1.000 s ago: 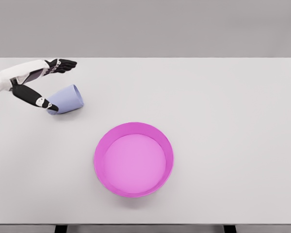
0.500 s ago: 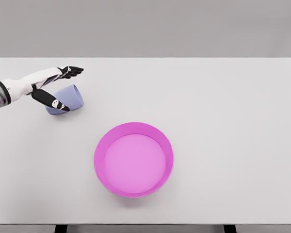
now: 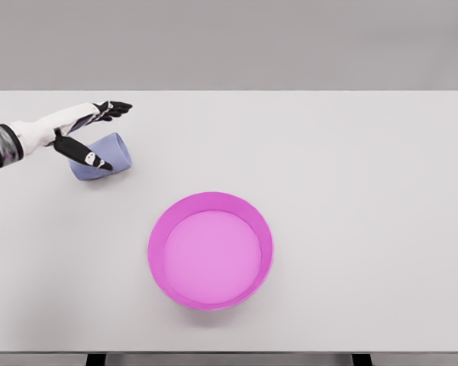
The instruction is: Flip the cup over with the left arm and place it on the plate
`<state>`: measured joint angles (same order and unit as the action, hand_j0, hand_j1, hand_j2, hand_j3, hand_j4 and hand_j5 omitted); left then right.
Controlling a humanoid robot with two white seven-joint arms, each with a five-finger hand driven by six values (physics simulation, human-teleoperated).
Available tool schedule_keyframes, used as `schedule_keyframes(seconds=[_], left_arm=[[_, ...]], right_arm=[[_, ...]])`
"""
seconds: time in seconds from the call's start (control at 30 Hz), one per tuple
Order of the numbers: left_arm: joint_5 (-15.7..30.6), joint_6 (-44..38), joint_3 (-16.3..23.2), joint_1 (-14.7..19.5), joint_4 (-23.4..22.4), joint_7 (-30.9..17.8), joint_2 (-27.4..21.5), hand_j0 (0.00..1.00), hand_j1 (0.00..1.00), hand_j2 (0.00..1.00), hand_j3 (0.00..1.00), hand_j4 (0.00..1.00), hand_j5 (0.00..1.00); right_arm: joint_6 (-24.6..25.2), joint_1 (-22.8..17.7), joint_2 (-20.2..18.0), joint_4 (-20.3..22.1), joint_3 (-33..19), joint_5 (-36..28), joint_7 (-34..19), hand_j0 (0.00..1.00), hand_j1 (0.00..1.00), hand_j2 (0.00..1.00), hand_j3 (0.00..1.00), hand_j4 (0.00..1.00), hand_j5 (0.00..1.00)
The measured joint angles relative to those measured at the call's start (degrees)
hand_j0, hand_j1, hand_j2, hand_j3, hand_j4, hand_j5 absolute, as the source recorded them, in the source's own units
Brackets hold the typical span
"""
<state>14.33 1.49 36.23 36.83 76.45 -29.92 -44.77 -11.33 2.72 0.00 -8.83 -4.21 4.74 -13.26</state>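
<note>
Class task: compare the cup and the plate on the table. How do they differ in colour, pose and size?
The cup is pale lavender-blue; the plate is bright magenta. The cup lies tipped on its side at the far left; the plate sits flat, opening upward, near the middle. The plate looks much wider. Both rest on the white table.

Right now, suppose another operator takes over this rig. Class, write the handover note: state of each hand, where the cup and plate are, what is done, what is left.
Left hand: open, fingers spread around the cup, thumb across its front, the other fingers above it; no closed grasp visible.
Right hand: not in view.
Cup: pale blue, lying on its side on the white table at far left, not lifted.
Plate: magenta, raised rim, near the table's centre front, nothing in it, well apart from the cup.
Done: the hand has reached the cup.
Left: close the grasp, lift, flip the cup, set it on the plate.
</note>
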Motion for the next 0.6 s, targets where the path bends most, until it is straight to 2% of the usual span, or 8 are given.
schedule_keyframes(seconds=[0.6], left_arm=[[-2.3, 0.0, 1.6, 0.5, -6.4, 0.1, 3.7, 1.00, 1.00, 1.00, 1.00, 1.00, 1.00]], right_arm=[[0.0, 0.0, 0.0, 0.0, 0.0, 0.0, 0.0, 1.00, 1.00, 1.00, 1.00, 1.00, 1.00]])
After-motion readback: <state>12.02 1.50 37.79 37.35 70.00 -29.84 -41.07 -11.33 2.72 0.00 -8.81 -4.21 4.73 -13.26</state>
